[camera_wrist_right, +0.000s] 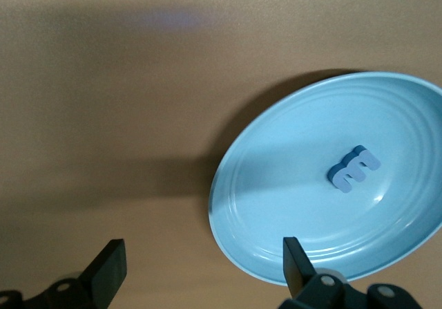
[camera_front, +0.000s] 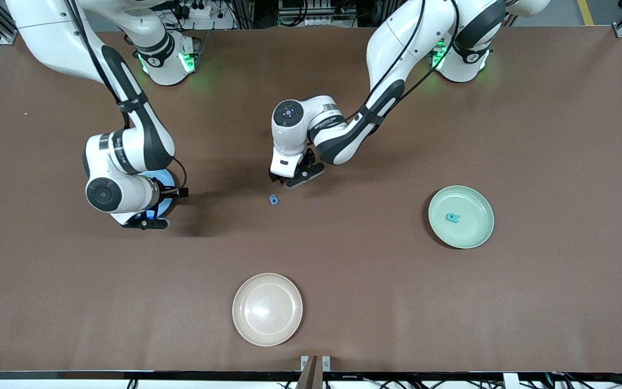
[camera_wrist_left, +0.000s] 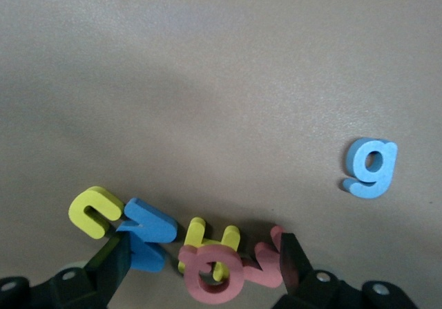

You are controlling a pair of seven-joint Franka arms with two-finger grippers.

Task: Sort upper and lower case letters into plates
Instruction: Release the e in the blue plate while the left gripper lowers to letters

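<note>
Your left tool (camera_front: 289, 181), frame centre, hangs jaws apart over a cluster of yellow, blue and red letters (camera_wrist_left: 200, 260), a blue "g" (camera_front: 274, 200) just below. Your right tool (camera_front: 146, 219), centre-left, stands open over the blue plate (camera_wrist_right: 276, 184) carrying a blue "E" (camera_wrist_right: 353, 169). The mint plate (camera_front: 473, 237), centre-right on the tabletop (camera_front: 559, 297), holds a teal letter (camera_front: 453, 218).

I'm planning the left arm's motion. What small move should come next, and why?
Probably lower the left end effector onto the clustered letters. Its fingers are open around the pile, with nothing held. The blue g lies apart; the right end effector waits open beside the blue plate.
</note>
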